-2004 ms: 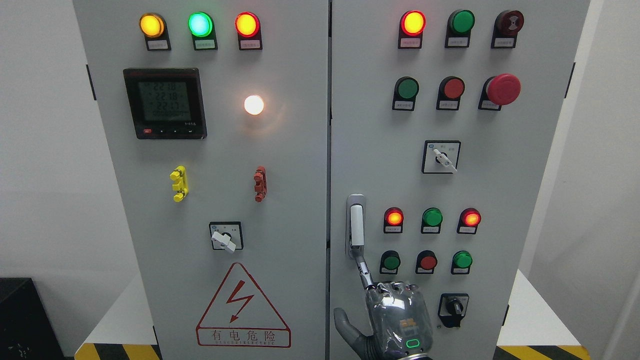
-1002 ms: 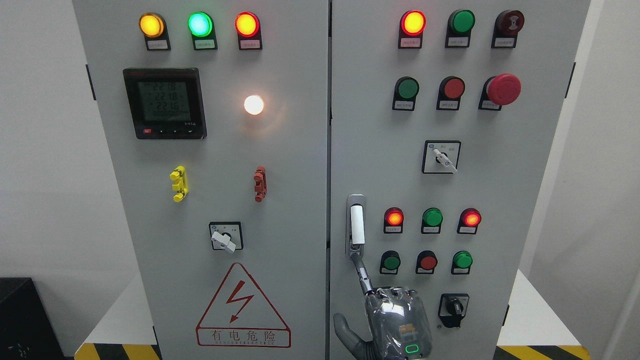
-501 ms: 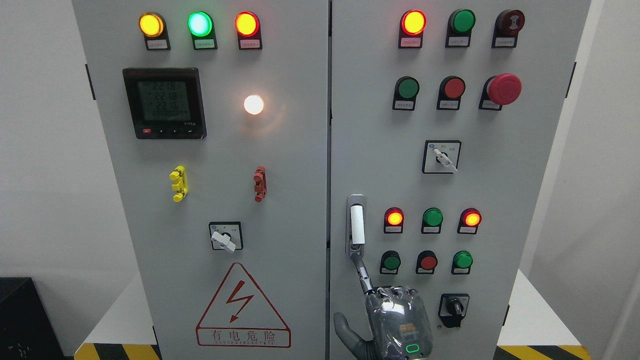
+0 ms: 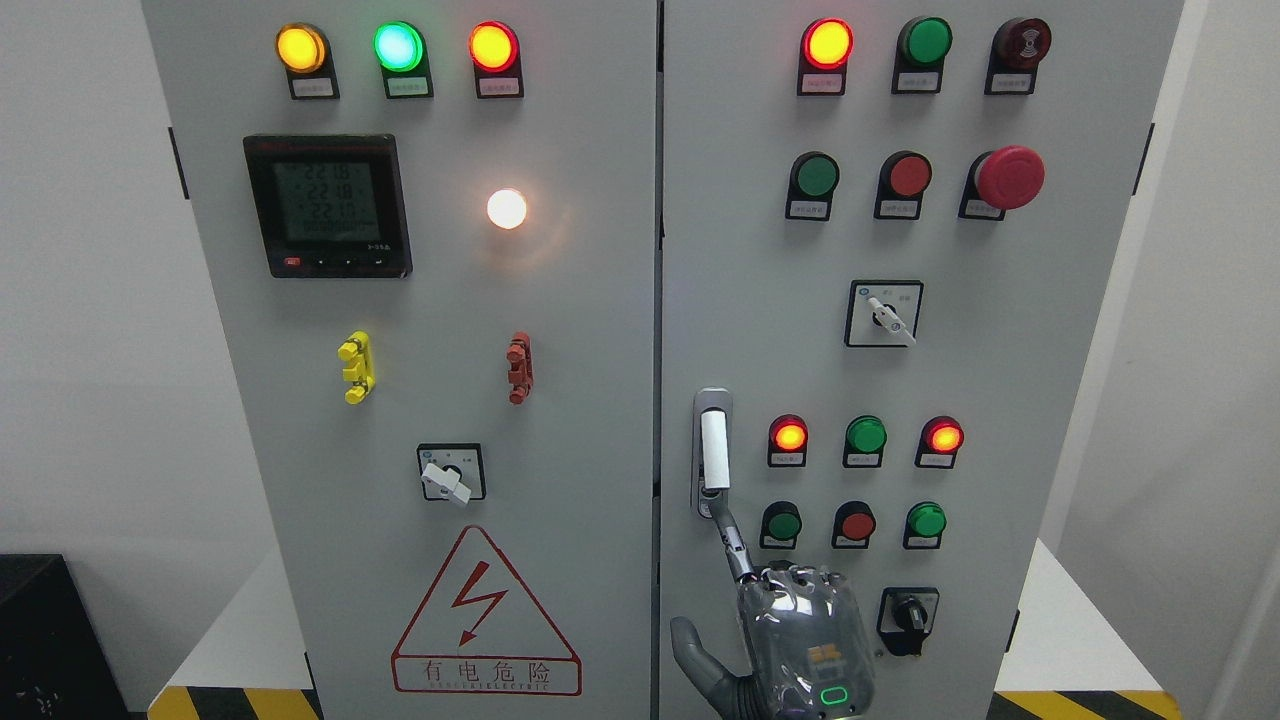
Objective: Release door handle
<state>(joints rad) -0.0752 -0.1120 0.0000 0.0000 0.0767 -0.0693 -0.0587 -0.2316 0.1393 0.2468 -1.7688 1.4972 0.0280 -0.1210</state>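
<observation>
Door handle (image 4: 714, 450) directly above right hand (image 4: 800, 640) (index fingertip touching, others curled, grasping nothing)

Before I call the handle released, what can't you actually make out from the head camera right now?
- Right hand: wrist and arm cut off by the bottom edge.
- Index fingertip at the door handle base: whether it touches is hidden by the finger itself.
- Other fingers: hidden behind the hand's back.
- Button labels: too small to read.
- Left hand: out of view.

Two cabinet doors (image 4: 420, 300), one door handle (image 4: 713, 450)
</observation>
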